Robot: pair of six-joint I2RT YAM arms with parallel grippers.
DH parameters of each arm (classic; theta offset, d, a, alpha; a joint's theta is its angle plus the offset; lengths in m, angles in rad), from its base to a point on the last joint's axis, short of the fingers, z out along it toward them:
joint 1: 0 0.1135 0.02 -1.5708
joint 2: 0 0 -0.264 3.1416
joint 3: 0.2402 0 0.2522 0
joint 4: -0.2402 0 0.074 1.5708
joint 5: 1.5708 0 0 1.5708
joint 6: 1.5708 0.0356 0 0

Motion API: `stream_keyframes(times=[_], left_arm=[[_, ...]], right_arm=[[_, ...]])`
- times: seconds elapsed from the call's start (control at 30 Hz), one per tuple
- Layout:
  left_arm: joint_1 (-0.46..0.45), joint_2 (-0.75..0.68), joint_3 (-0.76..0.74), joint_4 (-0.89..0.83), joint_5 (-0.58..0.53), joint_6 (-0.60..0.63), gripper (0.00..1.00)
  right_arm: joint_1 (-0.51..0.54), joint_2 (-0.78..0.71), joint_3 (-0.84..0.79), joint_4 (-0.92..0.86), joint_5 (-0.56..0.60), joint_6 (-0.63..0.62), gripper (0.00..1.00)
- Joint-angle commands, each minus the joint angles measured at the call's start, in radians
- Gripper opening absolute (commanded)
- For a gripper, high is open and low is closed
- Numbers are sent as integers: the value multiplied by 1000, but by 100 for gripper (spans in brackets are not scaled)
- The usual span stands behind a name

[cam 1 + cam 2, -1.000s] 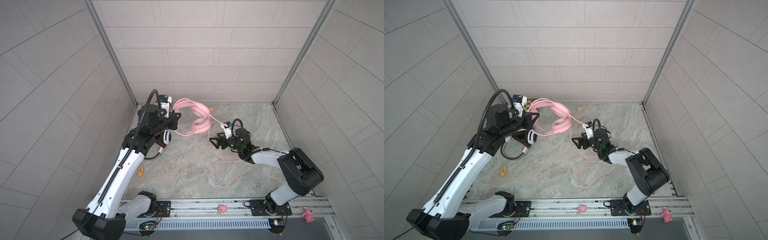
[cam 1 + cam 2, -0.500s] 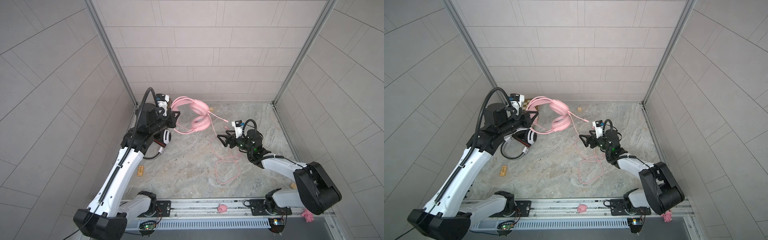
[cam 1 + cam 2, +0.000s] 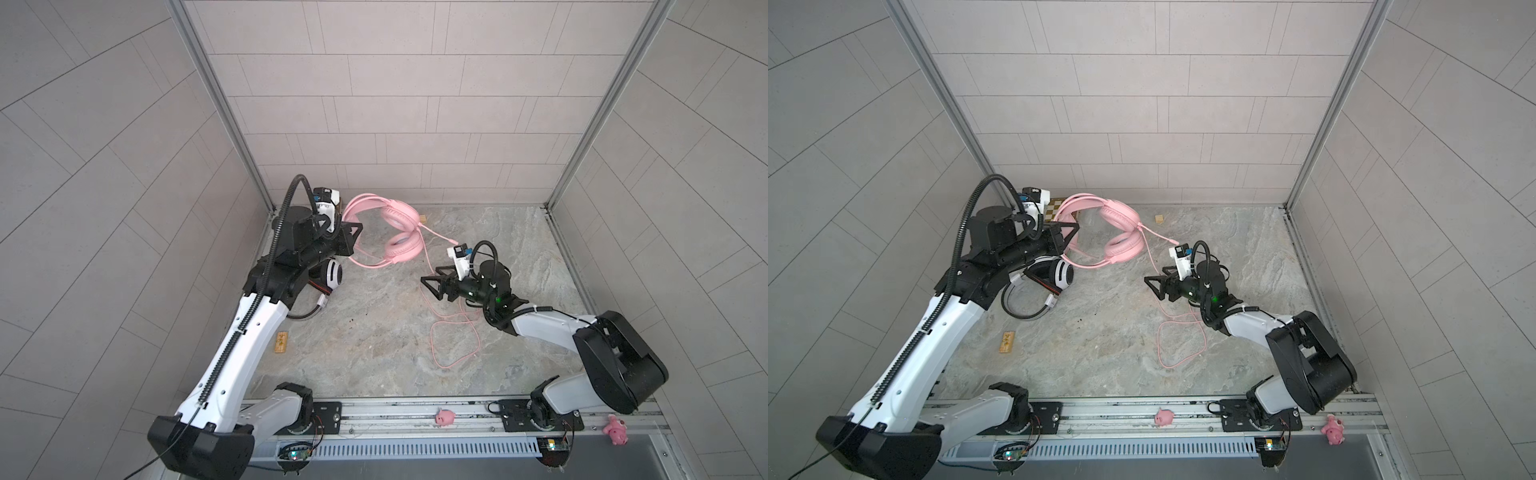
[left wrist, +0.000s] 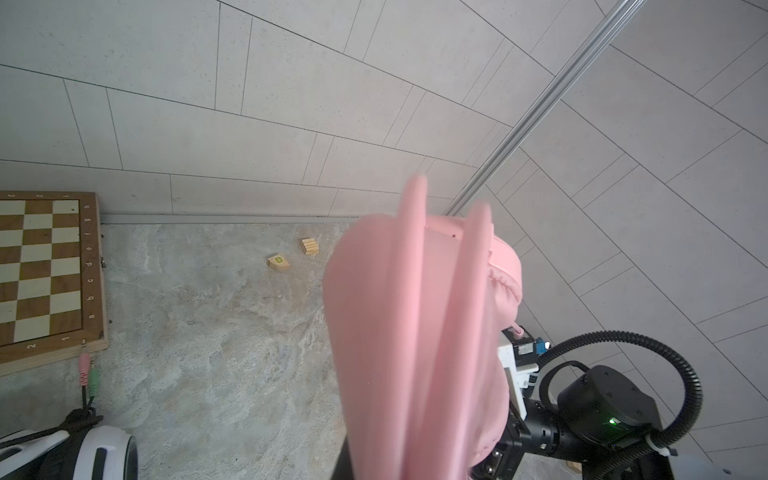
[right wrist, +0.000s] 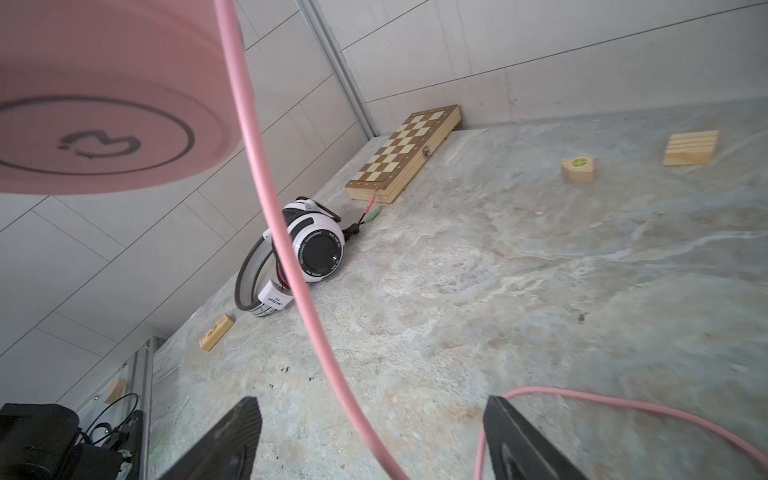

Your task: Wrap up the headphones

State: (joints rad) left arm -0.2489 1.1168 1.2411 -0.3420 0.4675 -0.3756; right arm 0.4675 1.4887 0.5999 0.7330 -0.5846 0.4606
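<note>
My left gripper (image 3: 353,232) (image 3: 1069,237) is shut on the headband of the pink headphones (image 3: 401,245) (image 3: 1121,245) and holds them above the floor. In the left wrist view the pink headband (image 4: 415,332) hides the jaws. The pink cord (image 3: 453,340) (image 3: 1183,340) hangs from an ear cup and loops on the floor. My right gripper (image 3: 434,282) (image 3: 1156,284) (image 5: 370,401) is open, low over the floor, and the cord (image 5: 341,374) passes between its fingers without touching them. The white headphones (image 3: 332,274) (image 3: 1061,274) (image 5: 316,249) (image 4: 95,453) lie on the floor under my left arm.
A folded chessboard (image 3: 1054,210) (image 4: 41,270) (image 5: 407,153) lies in the back left corner. Small wooden blocks (image 3: 280,343) (image 3: 1158,219) (image 4: 278,262) are scattered on the stone floor. Two pink toy pigs (image 3: 444,417) sit on the front rail. Walls close in on three sides.
The right arm's elbow has swung to the right and partly back, while its open gripper stays by the hanging cord. The left arm and the pink headphones have hardly moved.
</note>
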Motion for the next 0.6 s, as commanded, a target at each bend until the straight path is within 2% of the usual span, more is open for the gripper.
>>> stream_keyframes(times=[0.0, 0.13, 0.3, 0.47, 0.57], left_arm=[[7, -6, 18, 144, 59, -79, 0], [25, 1, 39, 156, 64, -96, 0], [69, -3, 11, 210, 10, -139, 0], [85, 7, -23, 294, -82, -184, 0], [89, 8, -45, 333, -194, -186, 0]], right_arm=[[35, 99, 13, 77, -24, 22, 81], [58, 175, 34, 173, -56, 77, 69], [101, 131, -20, 160, -21, 80, 33], [155, 18, -61, 41, 38, 44, 22], [193, -74, -66, -86, 68, 2, 11]])
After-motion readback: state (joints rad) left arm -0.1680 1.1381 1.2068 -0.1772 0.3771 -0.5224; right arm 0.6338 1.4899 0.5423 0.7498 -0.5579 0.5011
